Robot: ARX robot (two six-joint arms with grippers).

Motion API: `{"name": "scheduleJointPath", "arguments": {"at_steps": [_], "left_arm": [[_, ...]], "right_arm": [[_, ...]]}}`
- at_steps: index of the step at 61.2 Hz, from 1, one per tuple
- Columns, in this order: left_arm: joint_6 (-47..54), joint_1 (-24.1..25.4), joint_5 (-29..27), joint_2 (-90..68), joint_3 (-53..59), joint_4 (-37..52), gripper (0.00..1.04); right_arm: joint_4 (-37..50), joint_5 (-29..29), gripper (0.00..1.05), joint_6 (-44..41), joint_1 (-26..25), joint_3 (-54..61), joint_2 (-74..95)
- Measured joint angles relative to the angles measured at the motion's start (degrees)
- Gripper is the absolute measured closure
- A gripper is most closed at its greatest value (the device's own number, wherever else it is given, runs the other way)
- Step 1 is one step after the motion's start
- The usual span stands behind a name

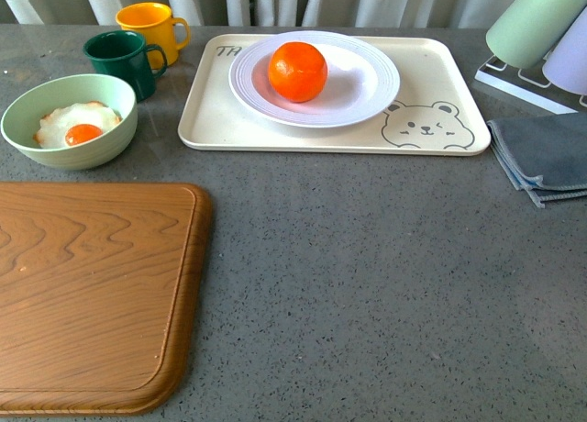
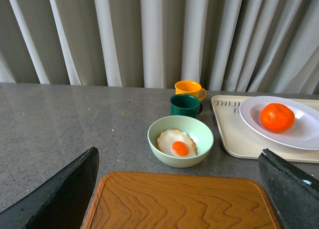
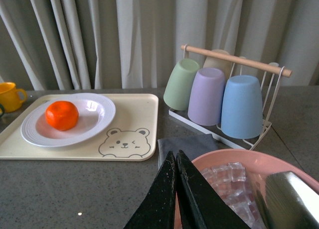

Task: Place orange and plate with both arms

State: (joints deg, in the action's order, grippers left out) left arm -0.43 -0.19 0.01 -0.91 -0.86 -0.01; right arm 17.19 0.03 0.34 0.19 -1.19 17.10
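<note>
- Sitting in the hollow of the plate [image 1: 367, 83], the orange [image 1: 297, 71] is found a little left of the plate's middle; the plate lies flat on the cream bear-print tray [image 1: 440, 138] at the far side of the desk [image 1: 367, 284].
- A broad bare stretch of grey speckled desk is seen in front of the tray, between the wooden cutting board [image 1: 92, 294] and the folded grey cloth [image 1: 546, 156].
- To the left of the tray stand a green bowl with a fried egg [image 1: 69, 119], a dark green mug [image 1: 124, 60] and a yellow mug [image 1: 151, 26]; a cup rack [image 3: 224, 94] stands to its right.
- Pale curtains hang behind the desk.
- The orange is round; no long axis can be told.
- The left pincer [image 2: 179, 189] is held wide apart, empty.
- The right pincer [image 3: 177, 199] is pressed together over a pink bowl [image 3: 239, 162].
</note>
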Motion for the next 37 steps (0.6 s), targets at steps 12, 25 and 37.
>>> {"name": "scheduleJointPath", "arguments": {"at_steps": [12, 25, 37], "left_arm": [[0.0, 0.0, 0.0, 0.0, 0.0, 0.0, 0.09], [0.0, 0.0, 0.0, 0.0, 0.0, 0.0, 0.09], [0.0, 0.0, 0.0, 0.0, 0.0, 0.0, 0.09]], "right_arm": [[-4.2, 0.0, 1.03, 0.0, 0.0, 0.0, -4.1], [-7.3, 0.0, 1.03, 0.0, 0.0, 0.0, -7.3], [-17.0, 0.0, 1.03, 0.0, 0.0, 0.0, -16.6]]}}
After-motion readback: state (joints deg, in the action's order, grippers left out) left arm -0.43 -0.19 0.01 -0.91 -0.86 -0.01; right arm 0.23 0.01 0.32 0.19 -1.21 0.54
